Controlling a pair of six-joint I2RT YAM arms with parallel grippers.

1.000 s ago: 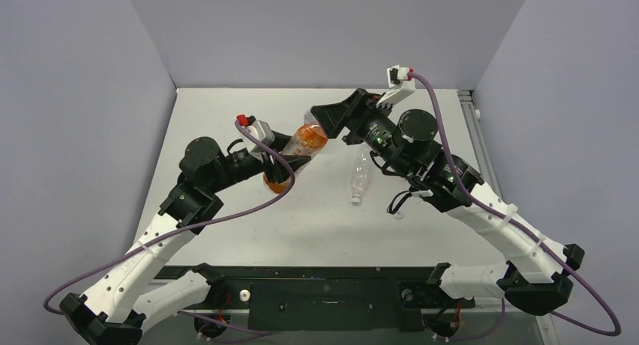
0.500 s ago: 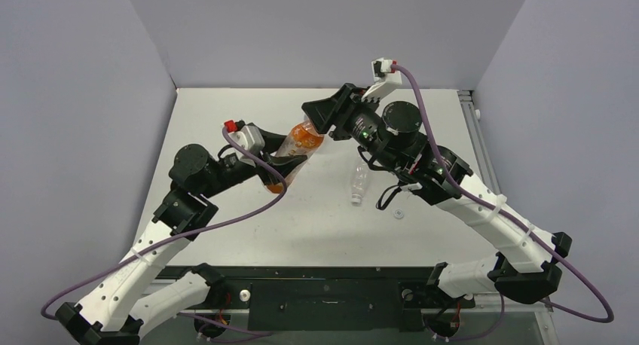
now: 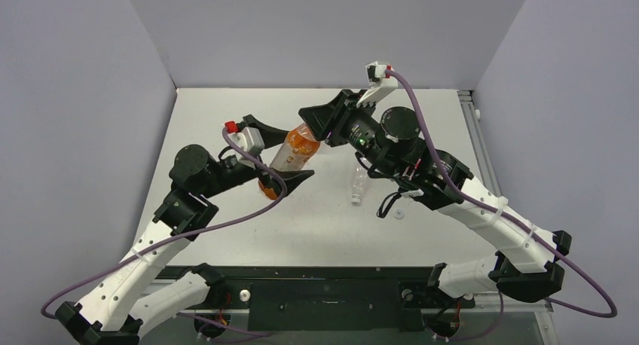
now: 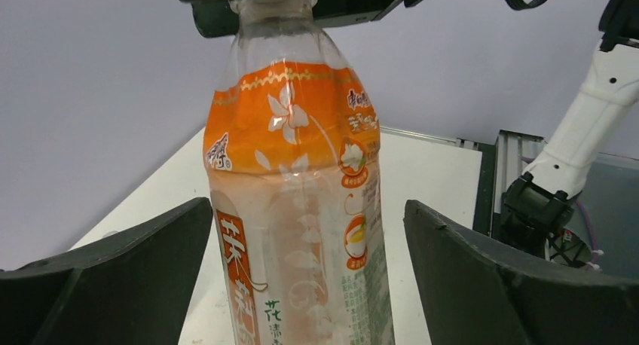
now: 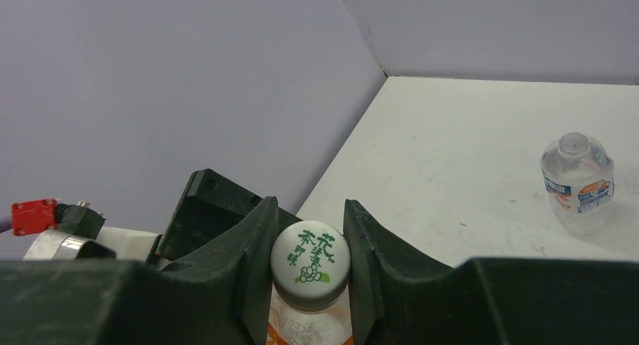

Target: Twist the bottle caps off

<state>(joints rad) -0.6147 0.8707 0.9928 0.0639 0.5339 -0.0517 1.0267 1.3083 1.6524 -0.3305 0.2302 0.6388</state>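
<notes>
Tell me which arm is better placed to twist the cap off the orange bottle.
Right. The right gripper is shut on the white cap, while the left gripper stands open on either side of the orange bottle without touching it.

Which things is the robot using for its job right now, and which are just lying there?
In the job: orange bottle, its white cap, right claw pinching the cap, left claw open around the bottle.
Lying about: clear bottle on the table, small loose white cap near it.
</notes>
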